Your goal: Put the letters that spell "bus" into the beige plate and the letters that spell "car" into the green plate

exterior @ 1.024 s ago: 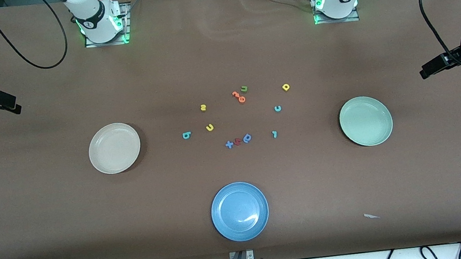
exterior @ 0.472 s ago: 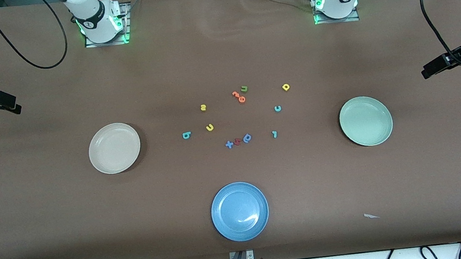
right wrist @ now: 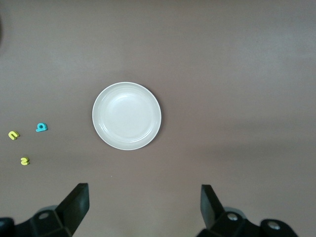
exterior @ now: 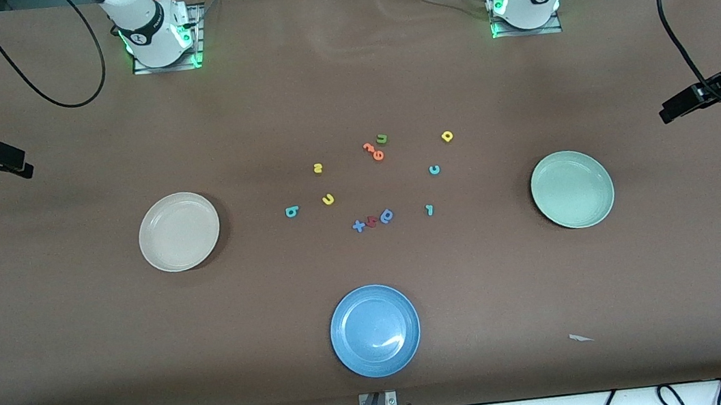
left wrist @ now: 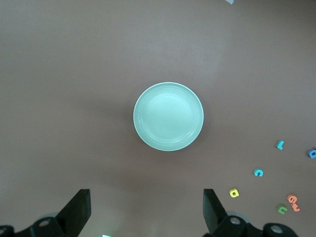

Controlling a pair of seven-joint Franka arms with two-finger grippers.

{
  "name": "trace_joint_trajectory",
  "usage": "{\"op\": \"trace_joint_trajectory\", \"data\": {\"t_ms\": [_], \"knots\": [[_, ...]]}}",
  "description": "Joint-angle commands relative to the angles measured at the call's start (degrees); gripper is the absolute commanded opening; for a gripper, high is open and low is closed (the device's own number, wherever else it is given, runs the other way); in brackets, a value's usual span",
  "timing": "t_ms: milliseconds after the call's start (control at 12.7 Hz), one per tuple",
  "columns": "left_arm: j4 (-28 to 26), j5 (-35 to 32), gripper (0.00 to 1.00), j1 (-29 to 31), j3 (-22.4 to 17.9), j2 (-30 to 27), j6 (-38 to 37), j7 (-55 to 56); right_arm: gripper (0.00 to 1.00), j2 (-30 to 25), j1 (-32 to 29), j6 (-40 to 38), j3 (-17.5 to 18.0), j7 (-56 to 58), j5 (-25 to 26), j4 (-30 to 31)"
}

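Waiting high at the two short ends of the brown table (exterior: 74, 334), both arms hold their jaws spread wide and empty: the right gripper (right wrist: 143, 210) looks down on the round cream-beige shallow plate (exterior: 179, 231), the left gripper (left wrist: 145, 212) on the round pale mint-green shallow plate (exterior: 572, 189).

All the foam letters lie mid-table between the plates, none in a plate yet. The teal "b" (exterior: 292, 211), yellow "u" (exterior: 328, 199) and yellow "s" (exterior: 318, 168) sit toward the beige plate, so the right arm is nearer them. The teal "c" (exterior: 434, 169), yellow "a" (exterior: 447, 136) and teal "r" (exterior: 429, 209) sit toward the green plate, nearer the left arm. Each gripper must travel inward from its end, past its plate, to reach its letters.

Compared with a second ago, only the left arm's visible part has crept slightly toward its table end; plates and letters are unmoved.
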State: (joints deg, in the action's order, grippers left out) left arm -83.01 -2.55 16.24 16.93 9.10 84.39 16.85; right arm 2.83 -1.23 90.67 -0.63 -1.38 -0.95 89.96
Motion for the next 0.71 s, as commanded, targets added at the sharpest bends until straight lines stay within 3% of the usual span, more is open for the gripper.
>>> {"op": "trace_joint_trajectory", "data": {"t_ms": [0, 630], "knots": [[-0.1, -1.4, 1.0, 0.2, 0.3, -0.4, -0.4, 0.4, 1.0, -0.4, 0.2, -0.9, -0.1, -0.6, -0.1, -0.5], [-0.1, -1.3, 1.0, -0.1, 0.5, -0.4, -0.5, 1.2, 1.0, -0.3, 0.2, -0.9, -0.2, -0.6, -0.1, -0.4]]}}
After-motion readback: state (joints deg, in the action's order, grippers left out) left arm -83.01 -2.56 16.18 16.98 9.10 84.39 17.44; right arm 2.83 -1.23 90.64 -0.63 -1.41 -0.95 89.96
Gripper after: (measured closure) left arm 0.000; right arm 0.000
